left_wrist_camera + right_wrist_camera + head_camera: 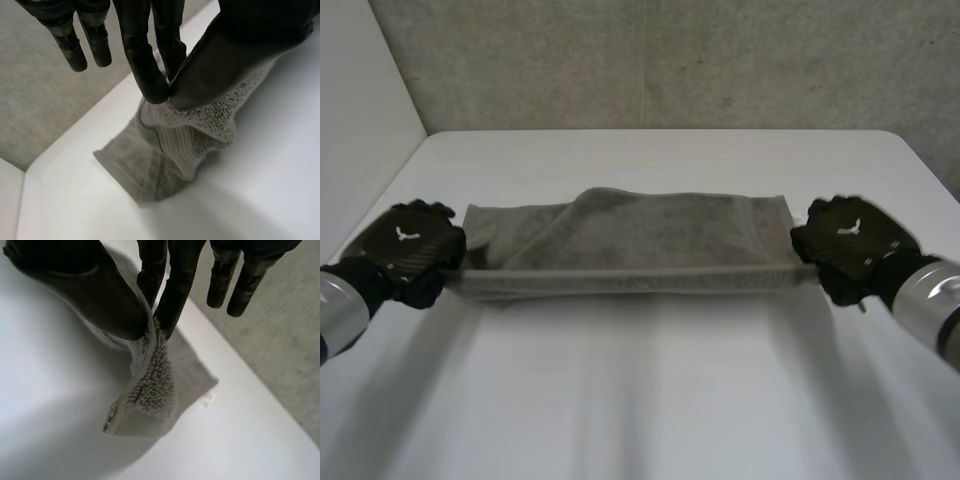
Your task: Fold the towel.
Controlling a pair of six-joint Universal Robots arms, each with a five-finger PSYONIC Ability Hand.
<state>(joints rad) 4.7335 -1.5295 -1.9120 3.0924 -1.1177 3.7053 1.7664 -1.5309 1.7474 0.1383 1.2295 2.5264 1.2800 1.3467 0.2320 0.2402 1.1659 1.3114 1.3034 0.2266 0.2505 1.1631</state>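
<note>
left hand (408,250) at 9 o'clock and right hand (848,245) at 3 each pinch a corner of the towel (640,240), its near edge taut between them.

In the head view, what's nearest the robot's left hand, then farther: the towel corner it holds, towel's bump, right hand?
1. Towel corner, pinched in the left hand.
2. Towel's bump, toward the middle.
3. Right hand, at the far end.

1 head view from behind, down onto the table (650,400); 2 close wrist views (towel (640,235) common to all 3).
</note>
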